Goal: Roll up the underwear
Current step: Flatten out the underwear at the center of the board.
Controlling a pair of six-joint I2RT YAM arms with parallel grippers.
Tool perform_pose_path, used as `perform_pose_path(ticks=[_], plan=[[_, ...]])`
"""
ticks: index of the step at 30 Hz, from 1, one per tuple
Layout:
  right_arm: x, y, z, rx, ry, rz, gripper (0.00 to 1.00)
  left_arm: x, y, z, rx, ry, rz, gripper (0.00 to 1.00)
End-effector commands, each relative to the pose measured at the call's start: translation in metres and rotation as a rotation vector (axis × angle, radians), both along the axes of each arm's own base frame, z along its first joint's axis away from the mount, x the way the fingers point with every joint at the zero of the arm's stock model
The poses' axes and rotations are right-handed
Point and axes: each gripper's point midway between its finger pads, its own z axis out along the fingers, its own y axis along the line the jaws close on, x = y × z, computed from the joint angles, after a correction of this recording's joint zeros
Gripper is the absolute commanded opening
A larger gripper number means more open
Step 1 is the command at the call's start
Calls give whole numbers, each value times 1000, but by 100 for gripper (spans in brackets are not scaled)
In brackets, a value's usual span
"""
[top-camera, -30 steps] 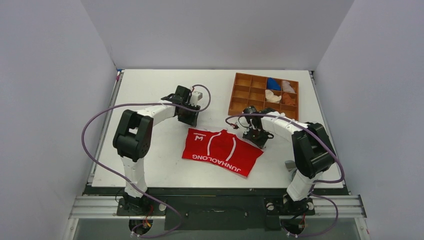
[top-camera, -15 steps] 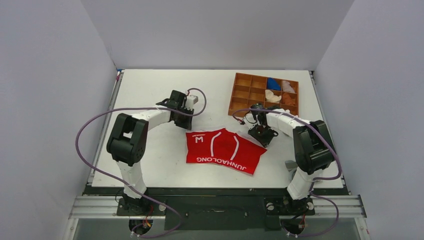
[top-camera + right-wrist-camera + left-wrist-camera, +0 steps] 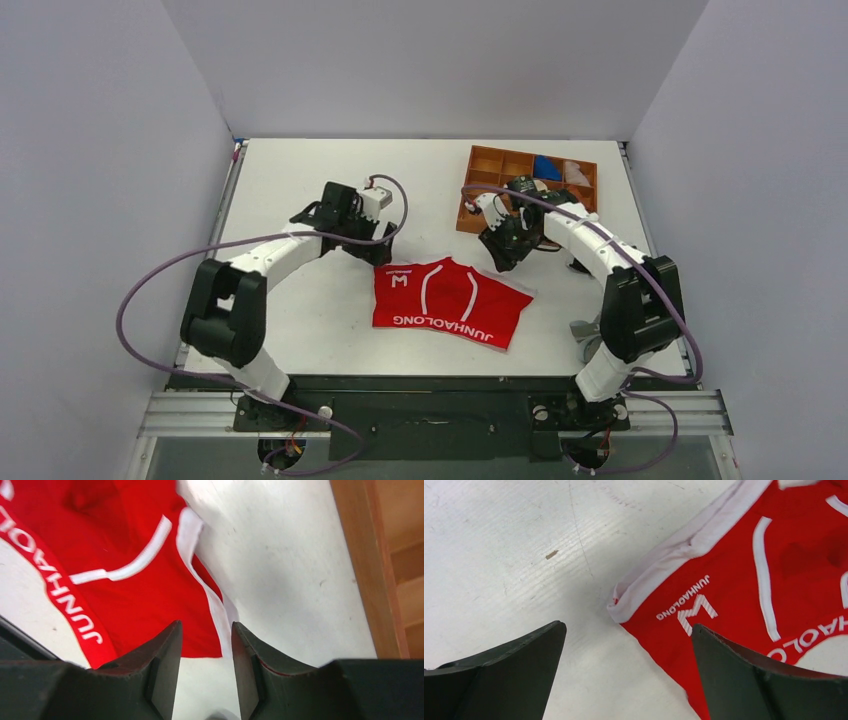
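The underwear [image 3: 450,303] is bright red with white trim and white lettering, and it lies spread flat on the white table, mid-front. My left gripper [image 3: 372,248] hovers just above its far left corner and stands wide open. In the left wrist view the underwear [image 3: 744,580] and its white-trimmed corner lie below the gripper [image 3: 627,627], with nothing between the fingers. My right gripper [image 3: 500,258] hangs over the far right corner. In the right wrist view that gripper [image 3: 205,626] is open with a narrow gap, empty, above the underwear [image 3: 125,595].
A brown compartment tray [image 3: 480,190] sits at the back right, just behind the right gripper, holding blue, white and orange items. Its wooden wall [image 3: 360,555] shows close by in the right wrist view. Purple cables loop out from both arms.
Both grippers have opened and risen from the table. The underwear was pulled straighter and now lies flat, released by both.
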Motion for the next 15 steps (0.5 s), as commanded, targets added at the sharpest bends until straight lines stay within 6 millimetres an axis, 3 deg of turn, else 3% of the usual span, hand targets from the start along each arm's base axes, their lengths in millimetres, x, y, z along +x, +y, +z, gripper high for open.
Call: perform_pose_path(ticks=[1, 2, 9, 15], plan=[[4, 41, 20, 172, 19, 50, 37, -22, -11, 36, -37, -163, -239, 97], [8, 46, 22, 182, 10, 56, 37, -31, -11, 42, -30, -180, -272, 97], [9, 90, 4, 272, 117, 104, 31, -110, -30, 13, 56, -193, -598, 97], [8, 99, -24, 253, 200, 111, 28, -139, -40, -24, 115, -80, -722, 98]])
